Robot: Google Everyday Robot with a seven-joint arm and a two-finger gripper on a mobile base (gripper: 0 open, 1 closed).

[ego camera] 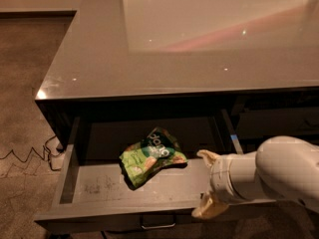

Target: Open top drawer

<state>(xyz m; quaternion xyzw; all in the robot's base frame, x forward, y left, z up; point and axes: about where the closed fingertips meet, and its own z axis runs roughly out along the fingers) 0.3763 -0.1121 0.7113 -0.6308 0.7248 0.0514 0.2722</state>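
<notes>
In the camera view, the top drawer (99, 190), a wide, shallow dark grey drawer with a scuffed grey inner floor, stands open across the lower middle of the frame. It juts out from under the glossy grey countertop (99, 59) that fills the upper half. A small rectangular loop handle (158, 222) sits at the centre of its flat front, at the bottom edge of the frame.

On the drawer floor, slightly right of centre, lies a crumpled green snack bag (152, 156) with a dark label. It lies flat and apart from the drawer walls.

The gripper (205, 183) is at the lower right, at the end of a thick white rounded arm (279, 176) that enters from the right edge. Its two tan fingers (207, 157) are spread wide and hold nothing. One reaches over the right end of the drawer floor, just beside the bag. The other hangs in front of the drawer's front lip, right of the handle and not on it. Whether either finger touches the drawer cannot be told.

Brown speckled flooring (25, 83) fills the left side, where a thin zigzag cable (25, 156) runs toward the cabinet's base.
</notes>
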